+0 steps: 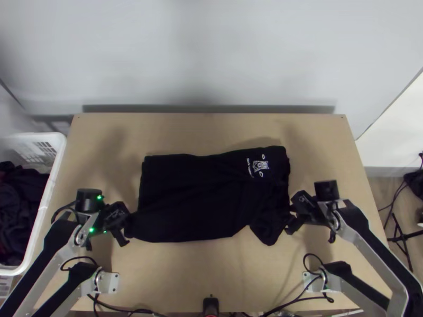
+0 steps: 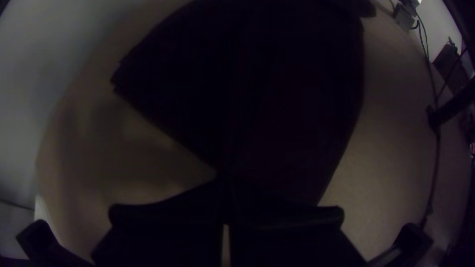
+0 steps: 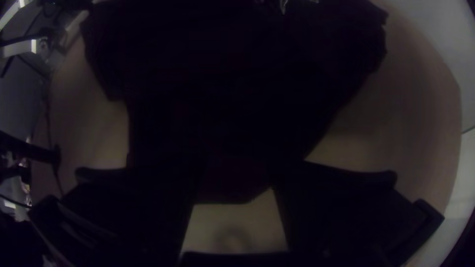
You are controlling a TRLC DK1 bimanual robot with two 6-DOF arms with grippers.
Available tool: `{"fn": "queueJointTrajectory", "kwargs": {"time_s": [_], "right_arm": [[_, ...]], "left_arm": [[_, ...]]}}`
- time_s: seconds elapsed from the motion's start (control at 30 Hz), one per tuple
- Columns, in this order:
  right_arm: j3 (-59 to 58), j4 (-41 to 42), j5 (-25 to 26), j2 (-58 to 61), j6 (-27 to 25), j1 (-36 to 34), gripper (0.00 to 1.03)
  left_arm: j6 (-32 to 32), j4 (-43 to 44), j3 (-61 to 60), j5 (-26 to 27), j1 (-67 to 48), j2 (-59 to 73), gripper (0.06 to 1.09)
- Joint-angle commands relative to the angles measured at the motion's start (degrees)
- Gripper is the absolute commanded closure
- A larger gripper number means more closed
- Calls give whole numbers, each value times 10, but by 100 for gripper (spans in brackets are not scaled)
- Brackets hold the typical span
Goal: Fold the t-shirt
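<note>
The black t-shirt [image 1: 195,195] lies folded into a rough rectangle mid-table, its white print at the upper right and a flap sticking out at the lower right. At its lower left corner is my left gripper [image 1: 128,215]; in the left wrist view the left gripper [image 2: 225,190] is shut on the shirt [image 2: 277,99], the cloth tapering to its fingers. Beside the shirt's right edge is my right gripper [image 1: 292,216]. The right wrist view has the right gripper [image 3: 236,173] open, with a dark edge of the shirt [image 3: 222,99] lying between its fingers.
A white basket [image 1: 50,195] holding dark cloth stands at the table's left side. Bare wood of the table [image 1: 185,274] lies in front of the shirt, with cables along the near edge. A grey wall rises behind the far edge.
</note>
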Motion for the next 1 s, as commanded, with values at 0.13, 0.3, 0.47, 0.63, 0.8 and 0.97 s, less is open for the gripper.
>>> {"fn": "queueJointTrajectory", "kwargs": {"time_s": [0.13, 0.3, 0.47, 0.63, 0.8, 0.97], "right_arm": [[11, 94, 2, 145, -5, 7, 55], [22, 100, 1, 165, -20, 15, 96], [13, 72, 1, 123, -39, -3, 100], [13, -12, 1, 58, -99, -56, 100], [19, -52, 1, 36, -173, -147, 100], [30, -88, -4, 32, -216, -202, 100]], "left_arm": [[21, 0, 12, 12, 30, 7, 105], [21, 0, 10, 12, 31, 9, 105], [22, -1, 7, 16, 45, 13, 105], [24, 0, 2, 23, 55, 19, 105], [24, 1, 11, 23, 59, 36, 105], [12, 0, 13, 24, 51, 44, 105]]}}
